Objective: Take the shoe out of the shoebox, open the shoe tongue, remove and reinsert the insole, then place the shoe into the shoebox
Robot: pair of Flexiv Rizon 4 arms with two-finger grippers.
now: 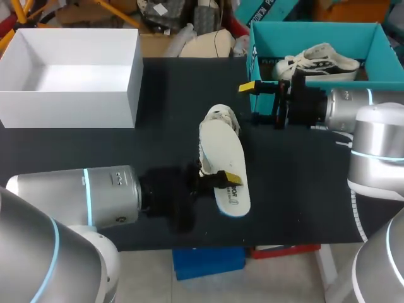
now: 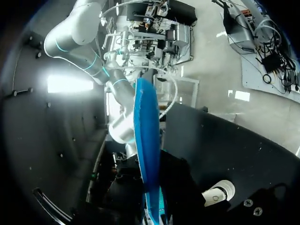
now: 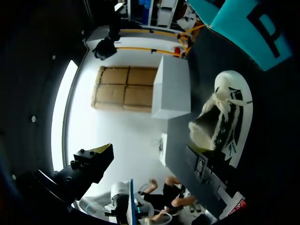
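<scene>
A white insole (image 1: 227,167) with a blue underside hangs over the black mat, and my left gripper (image 1: 223,180) is shut on its middle. In the left wrist view the insole (image 2: 145,154) stands edge-on between the fingers. Just beyond it a white shoe (image 1: 221,118) lies on the mat, partly covered by the insole. My right gripper (image 1: 252,101) stands open to the right of that shoe, holding nothing. The right wrist view shows the shoe (image 3: 225,122) beside one open finger (image 3: 101,151). The teal shoebox (image 1: 259,38) sits at the back right.
A second white shoe (image 1: 319,62) lies inside the teal shoebox. An open white box (image 1: 129,76) stands at the back left and shows again as the white box (image 3: 173,89) ahead of the right gripper. The black mat (image 1: 164,95) covers the table.
</scene>
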